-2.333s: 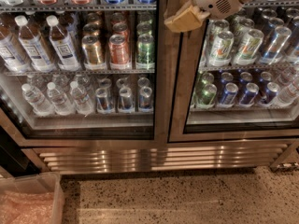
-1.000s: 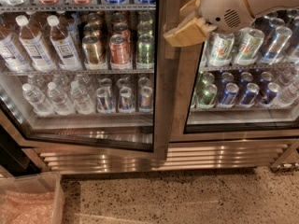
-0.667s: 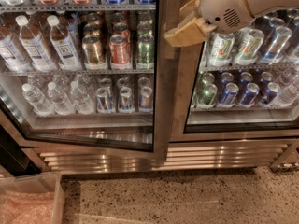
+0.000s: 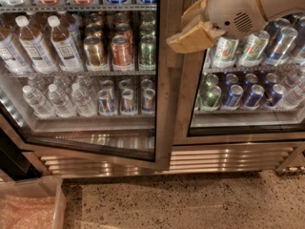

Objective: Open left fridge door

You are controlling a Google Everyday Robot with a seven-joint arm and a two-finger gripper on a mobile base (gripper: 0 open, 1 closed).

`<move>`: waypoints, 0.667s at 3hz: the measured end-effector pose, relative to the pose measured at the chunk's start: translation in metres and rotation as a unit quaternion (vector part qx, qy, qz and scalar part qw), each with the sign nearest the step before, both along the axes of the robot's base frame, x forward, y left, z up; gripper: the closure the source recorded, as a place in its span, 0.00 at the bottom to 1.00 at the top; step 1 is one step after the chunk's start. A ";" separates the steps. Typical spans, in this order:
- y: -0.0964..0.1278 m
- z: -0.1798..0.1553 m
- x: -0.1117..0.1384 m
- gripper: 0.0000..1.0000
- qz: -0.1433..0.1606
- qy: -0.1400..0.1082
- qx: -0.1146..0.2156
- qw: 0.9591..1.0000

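Note:
The fridge (image 4: 228, 159) fills the camera view, with shelves of cans and bottles behind glass and a louvred steel grille along its base. The left fridge door (image 4: 164, 104) stands slightly ajar: its right steel edge has swung out toward me and its bottom edge hangs slanted over the grille. My gripper (image 4: 189, 30), tan on a white wrist, is at the upper part of that door's right edge, at the seam between the two doors. The right door (image 4: 248, 128) is closed.
A translucent plastic bin (image 4: 33, 204) sits on the speckled floor (image 4: 190, 204) at the bottom left, close to the open door's swing. A dark gap (image 4: 12, 159) shows left of the fridge.
The left door went from closed to slightly ajar, its right edge swinging out toward me. My gripper shifted a little outward with the door edge.

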State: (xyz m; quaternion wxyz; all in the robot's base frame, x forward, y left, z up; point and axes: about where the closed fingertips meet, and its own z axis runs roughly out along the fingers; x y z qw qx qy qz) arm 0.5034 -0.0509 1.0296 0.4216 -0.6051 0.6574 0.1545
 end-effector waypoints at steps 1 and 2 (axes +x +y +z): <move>0.000 0.000 0.000 0.82 0.000 0.000 0.000 1.000; -0.003 -0.001 -0.008 0.65 0.000 0.002 -0.001 1.000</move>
